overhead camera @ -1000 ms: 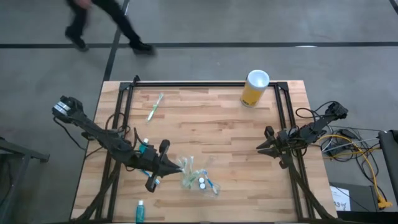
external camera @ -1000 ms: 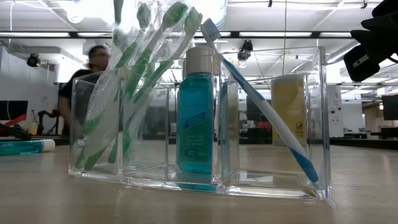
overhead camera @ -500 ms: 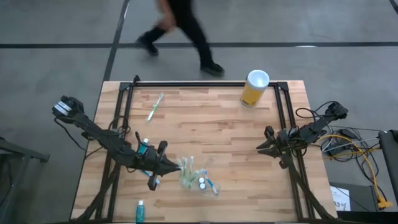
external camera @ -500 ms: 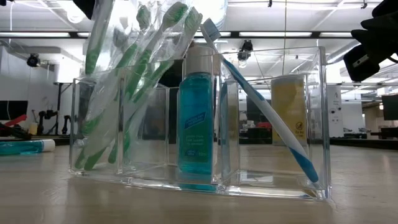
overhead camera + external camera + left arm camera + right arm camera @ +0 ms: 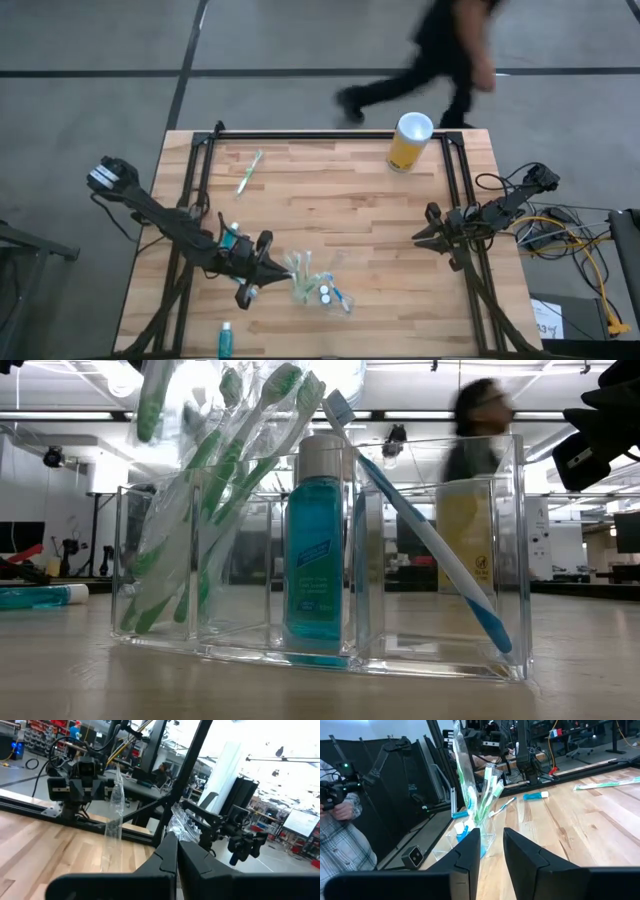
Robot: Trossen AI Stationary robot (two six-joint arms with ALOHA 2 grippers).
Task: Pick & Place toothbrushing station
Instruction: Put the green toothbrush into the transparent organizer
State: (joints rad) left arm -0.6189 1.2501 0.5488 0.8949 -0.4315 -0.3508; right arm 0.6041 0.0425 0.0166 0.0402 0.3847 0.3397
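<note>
The toothbrushing station (image 5: 312, 286) is a clear plastic organizer (image 5: 320, 560) near the table's front middle. It holds several green-white toothbrushes (image 5: 240, 450), a teal white-capped bottle (image 5: 313, 550) and a leaning blue-white toothbrush (image 5: 430, 550). My left gripper (image 5: 268, 263) (image 5: 176, 842) reaches in from the left, just left of the station, shut on a wrapped green-white toothbrush (image 5: 150, 400) (image 5: 462, 765) that stands taller than the rest. My right gripper (image 5: 424, 236) (image 5: 491, 847) waits open at the table's right side. My left gripper pinches the crumpled clear wrapper (image 5: 182, 827) of the toothbrush at its upper end between its two shut fingers. The fingers come nearly level from the table's left. The toothbrush hangs almost upright over the station's left compartment; its lower end shows above the rim, left of the other brushes.
A yellow cylinder with a white top (image 5: 410, 142) stands at the far right. A wrapped green toothbrush (image 5: 248, 172) lies far left. One teal tube (image 5: 234, 237) lies by my left arm, another (image 5: 226, 340) at the front edge. A person walks past behind the table.
My left gripper has sunk a little and drawn slightly toward the table's left with the wrapped toothbrush, whose green handle has come down into the low view above the station's left compartment. A person has walked from left to right behind the table.
</note>
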